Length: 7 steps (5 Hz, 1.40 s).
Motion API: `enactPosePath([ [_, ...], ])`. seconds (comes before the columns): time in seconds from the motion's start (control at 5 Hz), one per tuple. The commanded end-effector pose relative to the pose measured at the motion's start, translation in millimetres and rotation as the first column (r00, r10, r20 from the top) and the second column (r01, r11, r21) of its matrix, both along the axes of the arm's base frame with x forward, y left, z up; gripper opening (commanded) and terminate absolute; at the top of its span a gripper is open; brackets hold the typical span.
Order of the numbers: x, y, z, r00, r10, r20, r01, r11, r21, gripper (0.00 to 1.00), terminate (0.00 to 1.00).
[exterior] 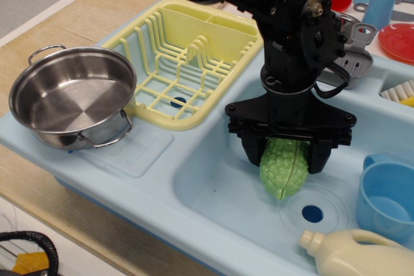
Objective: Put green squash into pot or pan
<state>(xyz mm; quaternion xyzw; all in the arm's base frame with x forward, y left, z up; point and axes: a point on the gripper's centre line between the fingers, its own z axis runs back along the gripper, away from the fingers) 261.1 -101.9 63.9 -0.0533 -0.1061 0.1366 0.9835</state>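
Observation.image: fingers [255, 153] clamp green squash [283, 171].

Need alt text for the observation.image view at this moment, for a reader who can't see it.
A black robot gripper has its jaws closed around a light green squash in the basin of a pale blue toy sink. An empty steel pot sits on the sink's left ledge beside a yellow dish rack; a blue cup and cream bottle lie at right.

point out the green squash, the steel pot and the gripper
green squash [283, 171], main camera view, lower bumpy skin beside the seam
steel pot [65, 105], main camera view, bare inner floor
gripper [284, 154], main camera view, midway between fingertips
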Motion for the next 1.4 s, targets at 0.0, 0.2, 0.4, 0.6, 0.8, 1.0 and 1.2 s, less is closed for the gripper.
enactPosePath([
  [0.0, -7, -3, 30, 0.999, 0.030, 0.015, -0.031, 0.997, 0.074, 0.00, 0.00],
  [0.2, -15, -2, 72, 0.995, 0.064, 0.075, -0.075, 0.986, 0.147, 0.00, 0.00],
  [0.4, -24, 16, 101, 0.988, 0.099, 0.122, -0.122, 0.972, 0.200, 0.00, 0.00],
  [0.6, -34, 50, 122, 0.973, 0.154, 0.172, -0.192, 0.954, 0.229, 0.00, 0.00],
  [0.8, -47, 88, 131, 0.953, 0.218, 0.210, -0.264, 0.939, 0.222, 0.00, 0.00],
  [1.0, -70, 129, 130, 0.936, 0.283, 0.211, -0.326, 0.922, 0.210, 0.00, 0.00],
  [1.2, -80, 159, 128, 0.930, 0.308, 0.200, -0.345, 0.918, 0.194, 0.00, 0.00],
])
